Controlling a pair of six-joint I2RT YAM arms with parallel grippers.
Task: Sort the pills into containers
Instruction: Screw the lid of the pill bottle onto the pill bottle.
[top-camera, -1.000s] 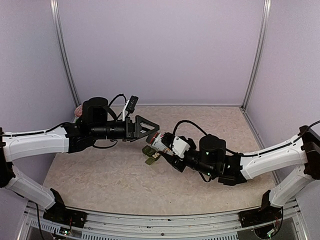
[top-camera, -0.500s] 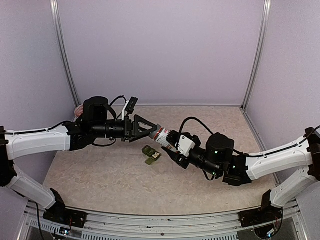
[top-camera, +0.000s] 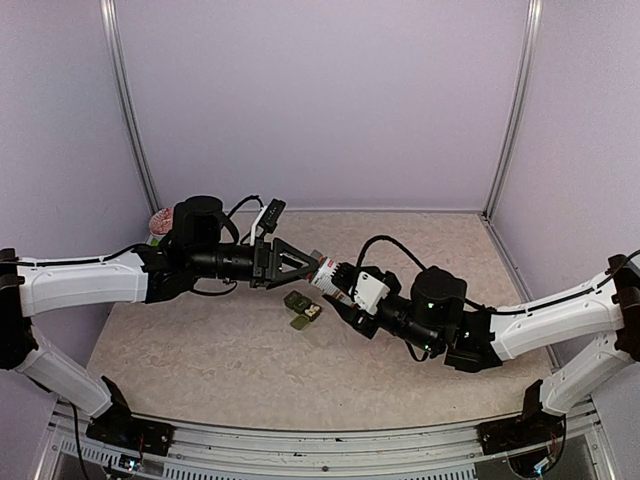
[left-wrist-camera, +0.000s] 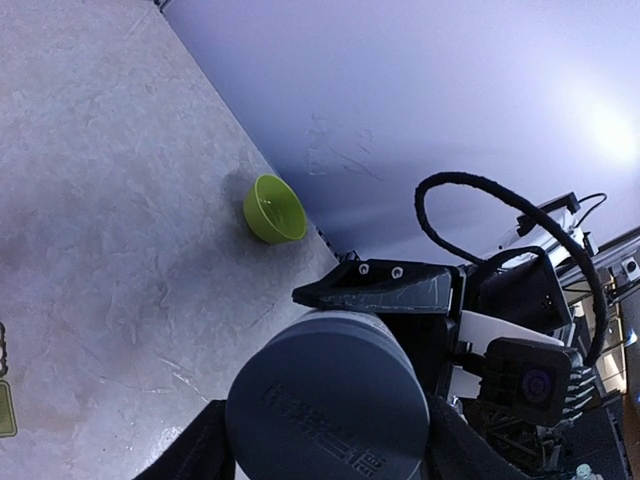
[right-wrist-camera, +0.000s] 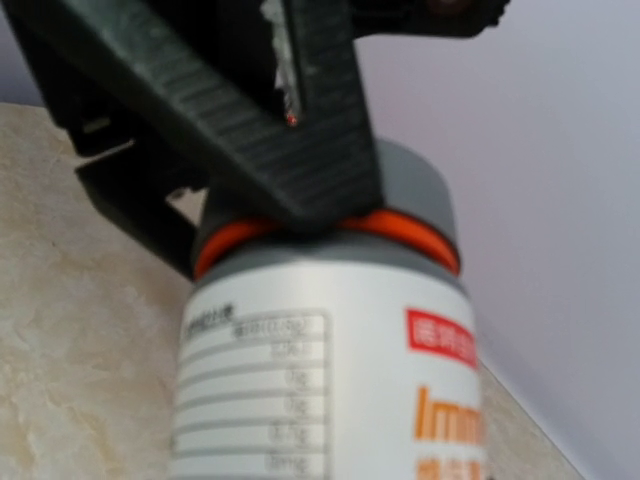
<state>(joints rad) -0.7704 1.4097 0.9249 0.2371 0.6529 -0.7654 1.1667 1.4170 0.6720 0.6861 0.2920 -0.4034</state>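
Right now one dark green strip of containers lies flat near the middle of the table, its long axis seemingly running from far edge to near edge, though it is too small to be sure. One bottle is held level by the right gripper, half closed around its body. Its cap points at the left gripper, whose fingers are closing around it.
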